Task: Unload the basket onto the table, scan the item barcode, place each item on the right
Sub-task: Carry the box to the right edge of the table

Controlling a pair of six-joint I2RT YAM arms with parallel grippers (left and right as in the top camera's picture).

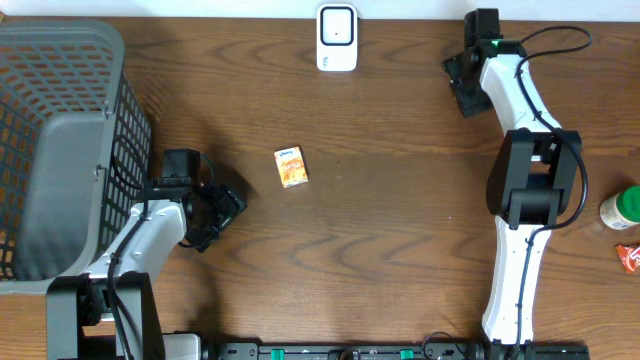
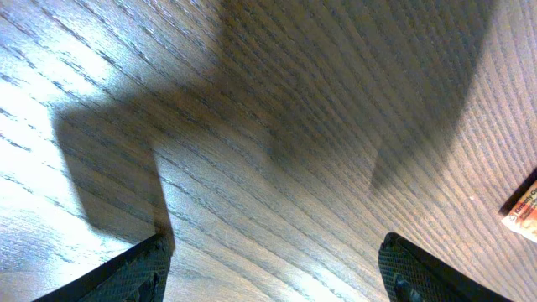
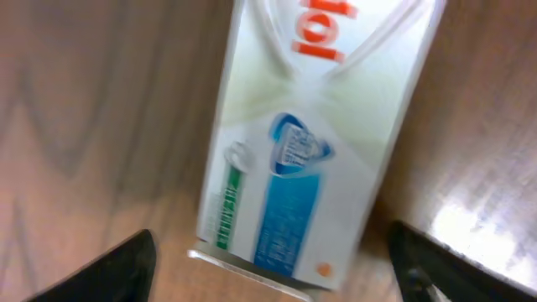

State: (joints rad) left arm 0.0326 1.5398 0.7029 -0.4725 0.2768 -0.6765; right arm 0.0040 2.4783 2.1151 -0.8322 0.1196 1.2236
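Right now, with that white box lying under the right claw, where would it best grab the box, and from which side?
Across its narrow width, from straight above. The white box seems to lie flat, long and slim, so its two long sides give parallel faces. The right gripper straddles it, open, a finger off each side; a slight twist would probably square it up.

Overhead, straight down from high up, whole wooden table point(image 1: 400, 230) in shot; left wrist, low over bare wood, tight on the grain, orange carton point(image 2: 524, 210) clipped at right edge; same carton point(image 1: 291, 167) mid-table from above; right wrist, very near, blurred, down onto a white box point(image 3: 302, 168).
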